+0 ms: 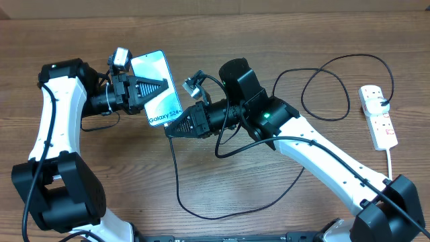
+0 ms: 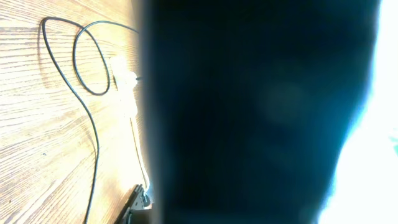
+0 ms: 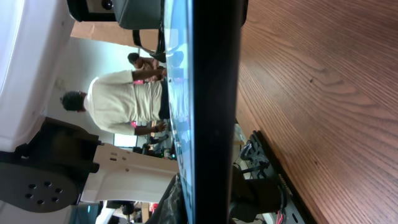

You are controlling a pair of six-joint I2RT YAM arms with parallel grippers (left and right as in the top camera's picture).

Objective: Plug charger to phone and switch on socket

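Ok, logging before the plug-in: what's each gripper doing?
Left gripper: closed on the phone.
Right gripper: closed, seemingly on the charger tip.

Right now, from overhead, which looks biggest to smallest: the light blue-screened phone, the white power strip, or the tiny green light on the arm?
1. Light blue-screened phone, though it looks lifted nearer the camera, so its lead is unsure.
2. White elongated power strip.
3. Small green light, clearly smallest.

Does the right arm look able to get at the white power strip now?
Probably yes: the socket lies on its side, only charger cable between; the right gripper is busy at the phone.
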